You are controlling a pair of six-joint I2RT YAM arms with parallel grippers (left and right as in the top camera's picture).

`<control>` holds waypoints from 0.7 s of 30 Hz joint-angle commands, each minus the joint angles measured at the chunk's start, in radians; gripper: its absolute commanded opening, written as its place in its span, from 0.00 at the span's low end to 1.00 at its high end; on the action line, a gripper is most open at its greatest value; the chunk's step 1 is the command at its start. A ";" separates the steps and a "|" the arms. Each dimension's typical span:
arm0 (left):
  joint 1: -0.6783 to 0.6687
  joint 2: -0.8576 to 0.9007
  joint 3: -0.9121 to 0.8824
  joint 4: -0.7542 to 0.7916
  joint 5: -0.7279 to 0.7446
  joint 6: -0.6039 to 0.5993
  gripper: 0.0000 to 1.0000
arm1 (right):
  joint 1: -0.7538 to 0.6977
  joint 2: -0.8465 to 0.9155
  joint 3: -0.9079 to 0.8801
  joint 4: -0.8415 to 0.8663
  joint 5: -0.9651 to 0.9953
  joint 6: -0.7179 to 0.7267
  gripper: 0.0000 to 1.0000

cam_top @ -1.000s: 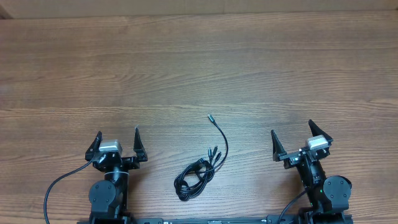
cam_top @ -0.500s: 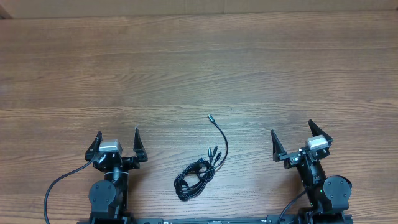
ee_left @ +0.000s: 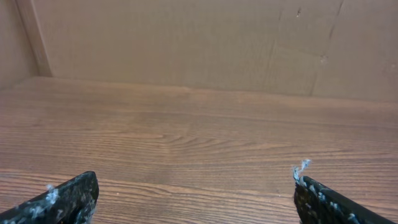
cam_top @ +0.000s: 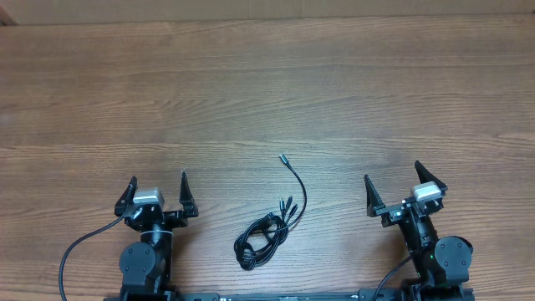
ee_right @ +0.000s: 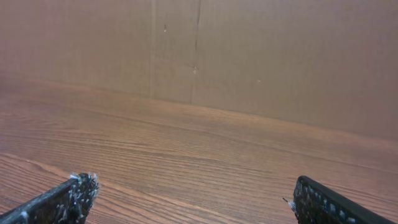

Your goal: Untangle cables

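left claw (cam_top: 158, 178) and right claw (cam_top: 392, 171) both gape wide, empty; cables (cam_top: 266, 234) lie between, untouched

table (cam_top: 267, 84): one, wooden
robot arms: two, a left arm (cam_top: 144, 255) and a right arm (cam_top: 440, 255)
grippers: two, a left gripper (cam_top: 158, 180) and a right gripper (cam_top: 392, 172)
fingers (cam_top: 185, 191): two per gripper, four in all
cables (cam_top: 263, 234): one tangled bundle; separate cords too thin to count
plug ends: one lone plug (cam_top: 282, 156) and one small cluster (cam_top: 289, 203), its number unclear
cardboard wall (ee_left: 186, 43): one
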 commanded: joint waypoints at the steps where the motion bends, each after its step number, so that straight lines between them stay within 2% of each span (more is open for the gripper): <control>1: 0.005 -0.009 -0.002 -0.002 0.013 0.015 1.00 | -0.003 -0.010 -0.010 0.004 0.010 -0.001 1.00; 21: 0.005 -0.009 -0.002 -0.002 0.019 0.015 1.00 | -0.003 -0.010 -0.010 0.004 0.010 -0.001 1.00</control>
